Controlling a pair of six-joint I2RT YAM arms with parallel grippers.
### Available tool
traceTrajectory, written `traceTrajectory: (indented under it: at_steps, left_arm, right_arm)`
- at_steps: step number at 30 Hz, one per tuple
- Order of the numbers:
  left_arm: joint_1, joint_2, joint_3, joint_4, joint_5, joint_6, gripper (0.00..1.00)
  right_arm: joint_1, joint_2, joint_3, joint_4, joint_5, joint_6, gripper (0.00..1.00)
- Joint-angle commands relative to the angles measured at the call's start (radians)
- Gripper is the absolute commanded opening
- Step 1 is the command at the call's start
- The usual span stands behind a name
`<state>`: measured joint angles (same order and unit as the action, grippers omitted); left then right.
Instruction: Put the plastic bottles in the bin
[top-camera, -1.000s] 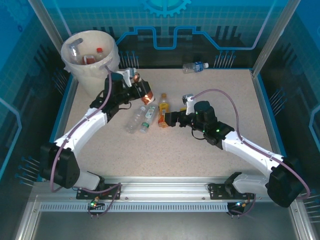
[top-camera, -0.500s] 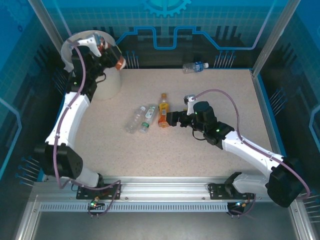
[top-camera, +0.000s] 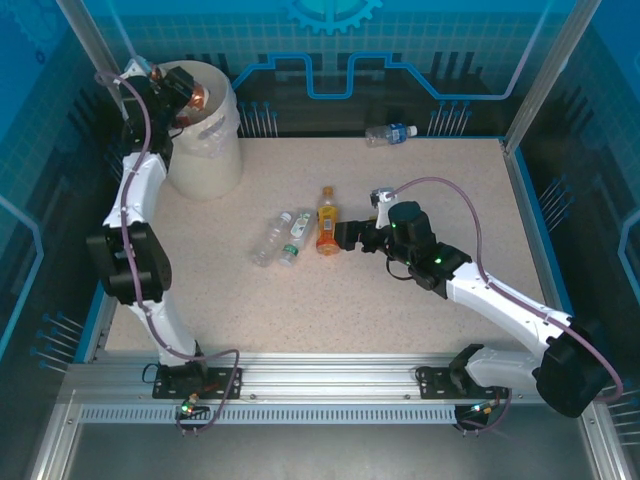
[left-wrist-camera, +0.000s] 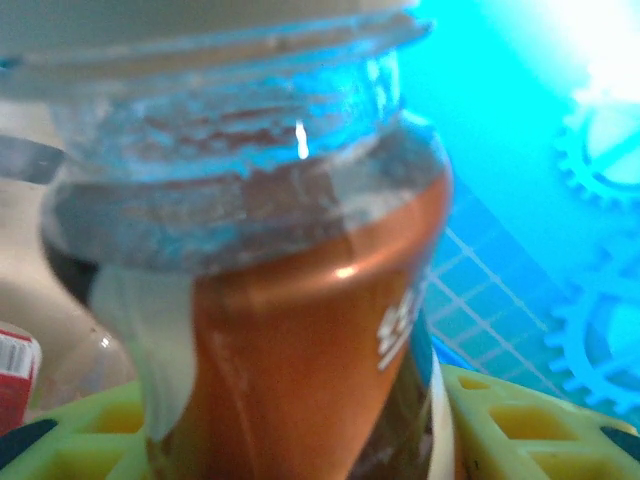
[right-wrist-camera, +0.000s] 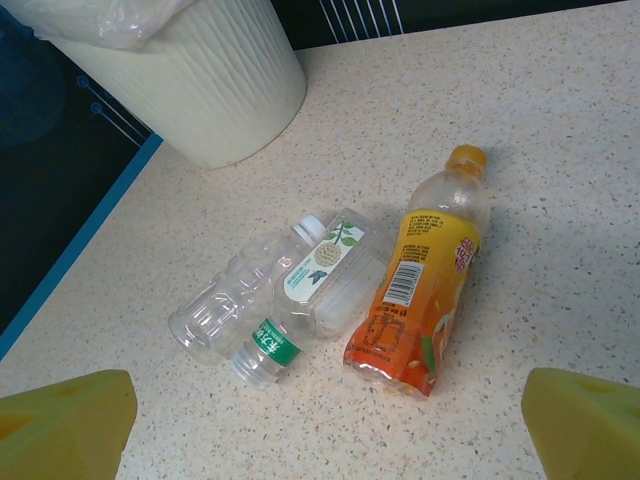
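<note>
My left gripper is shut on an amber bottle and holds it over the mouth of the cream-white bin at the far left. In the left wrist view that amber bottle sits close between the yellow-green fingers. Mid-table, an orange-labelled bottle lies beside two clear bottles. My right gripper stands open just right of them. The right wrist view has the orange bottle, a green-banded, white-labelled clear bottle and a clear one without a label ahead of the open gripper.
Another clear bottle with a blue label lies at the table's far edge. The bin has a clear liner and holds other bottles. Blue walls and metal posts enclose the speckled table.
My left arm lifted the amber bottle from mid-table and swung it back left over the bin. The right arm has hardly moved.
</note>
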<state>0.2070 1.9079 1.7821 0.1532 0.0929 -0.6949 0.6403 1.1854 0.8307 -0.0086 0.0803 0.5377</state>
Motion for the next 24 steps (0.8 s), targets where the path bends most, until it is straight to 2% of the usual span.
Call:
traceTrajectory:
  at_steps: [1, 5, 8, 12, 15, 18, 24]
  left_arm:
    - [0.013, 0.059, 0.101, 0.066, -0.043, -0.096, 0.52]
    - [0.016, 0.166, 0.245, -0.012, -0.049, -0.138, 0.55]
    - [0.017, 0.237, 0.366, -0.122, -0.093, -0.169, 0.58]
    - [0.017, 0.3, 0.494, -0.234, -0.099, -0.191, 0.66]
    - [0.017, 0.3, 0.513, -0.272, -0.114, -0.202, 0.71]
    - [0.017, 0.285, 0.516, -0.292, -0.134, -0.2, 0.84]
    - [0.017, 0.247, 0.527, -0.354, -0.154, -0.189, 0.93]
  right_arm:
    - [0.004, -0.021, 0.023, -0.016, 0.026, -0.007, 1.0]
    - [0.004, -0.02, 0.027, -0.019, 0.027, -0.009, 1.0]
    - [0.003, -0.02, 0.028, -0.027, 0.03, -0.013, 1.0]
    - [0.003, -0.022, 0.024, -0.037, 0.041, -0.013, 1.0]
    - [0.003, -0.024, 0.021, -0.038, 0.045, -0.013, 1.0]
    - [0.004, -0.023, 0.021, -0.037, 0.046, -0.015, 1.0]
    - [0.004, -0.009, 0.012, -0.027, 0.076, 0.012, 1.0]
